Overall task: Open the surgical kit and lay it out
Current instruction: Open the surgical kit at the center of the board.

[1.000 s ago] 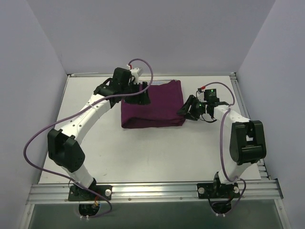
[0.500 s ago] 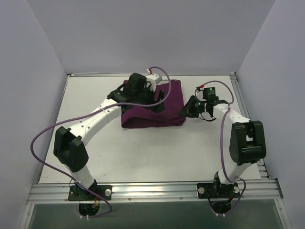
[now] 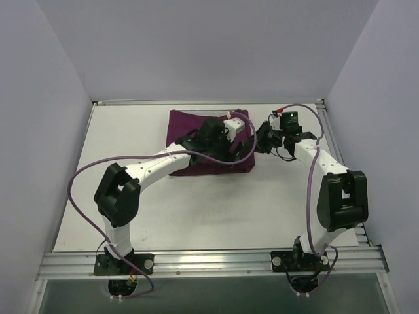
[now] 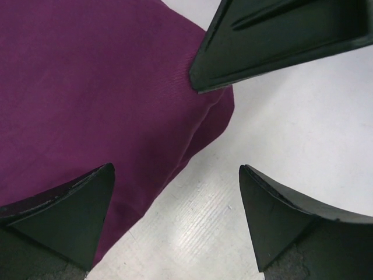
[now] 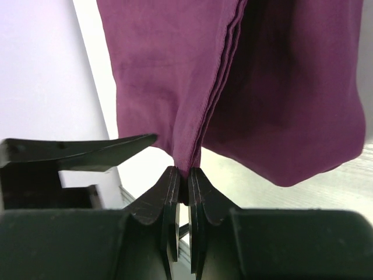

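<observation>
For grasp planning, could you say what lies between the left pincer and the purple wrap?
The right gripper's finger: left wrist view shows it in front of the open left pincer, over the purple wrap's corner.

**Both arms at wrap's right edge**

Purple cloth wrap [image 3: 186, 121] sits folded, upper centre of white table [image 3: 131, 196]. Left arm lies across it, left gripper [image 3: 245, 148] at its right edge. Right gripper [image 3: 260, 139] meets that edge from the right.

A white table [image 3: 196, 209] sits enclosed by plain pale lavender walls [image 3: 196, 46].

Folded deep-purple cloth wrap [image 3: 186, 124], far-centre
</observation>
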Robot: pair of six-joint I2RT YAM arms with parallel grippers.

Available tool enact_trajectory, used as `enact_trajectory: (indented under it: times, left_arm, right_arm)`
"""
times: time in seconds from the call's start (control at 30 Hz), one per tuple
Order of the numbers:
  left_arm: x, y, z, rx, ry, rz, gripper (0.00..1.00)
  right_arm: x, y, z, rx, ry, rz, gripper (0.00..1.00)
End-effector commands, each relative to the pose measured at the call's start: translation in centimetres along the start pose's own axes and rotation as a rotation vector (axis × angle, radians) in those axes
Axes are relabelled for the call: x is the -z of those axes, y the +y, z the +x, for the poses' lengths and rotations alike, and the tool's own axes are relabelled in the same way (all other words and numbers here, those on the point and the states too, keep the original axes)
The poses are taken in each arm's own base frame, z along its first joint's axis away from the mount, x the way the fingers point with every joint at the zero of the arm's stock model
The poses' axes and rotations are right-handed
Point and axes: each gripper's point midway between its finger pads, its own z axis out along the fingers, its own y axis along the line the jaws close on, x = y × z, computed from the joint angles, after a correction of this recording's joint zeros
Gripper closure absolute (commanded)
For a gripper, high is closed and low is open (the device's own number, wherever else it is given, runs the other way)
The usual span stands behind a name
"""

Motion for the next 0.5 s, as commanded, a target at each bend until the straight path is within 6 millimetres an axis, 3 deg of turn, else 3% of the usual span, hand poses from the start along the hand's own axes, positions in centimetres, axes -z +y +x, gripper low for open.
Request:
enact_trajectory:
  times: [0.0, 0.27, 0.37, 0.4, 0.43, 0.47]
  left_arm:
    - [-0.9, 0.5, -2.2, -0.035, -0.082, -0.037, 0.04]
    - [-3.4, 2.1, -3.1, -0.021, -0.069, -0.141, 0.07]
    - [-3.7, 2.4, -3.9, -0.011, -0.067, -0.140, 0.20]
    - [-3.6, 2.3, -4.1, -0.007, -0.065, -0.132, 0.33]
    - [-3.2, 2.9, -4.6, 0.006, -0.058, -0.142, 0.77]
    - [-2.9, 3.5, -4.7, 0.033, -0.055, -0.157, 0.95]
  right_arm:
    - [1.6, 3.8, -0.3, -0.016, -0.019, -0.092, 1.00]
    - [1.6, 4.6, 0.6, -0.033, 0.004, -0.107, 1.00]
    - [1.6, 4.5, 0.9, -0.035, 0.014, -0.104, 1.00]
    - [1.6, 4.5, 0.9, -0.033, 0.014, -0.104, 1.00]
    - [1.7, 4.6, 0.5, -0.029, 0.006, -0.099, 0.98]
    - [1.7, 4.5, 0.2, -0.003, -0.001, -0.091, 0.90]
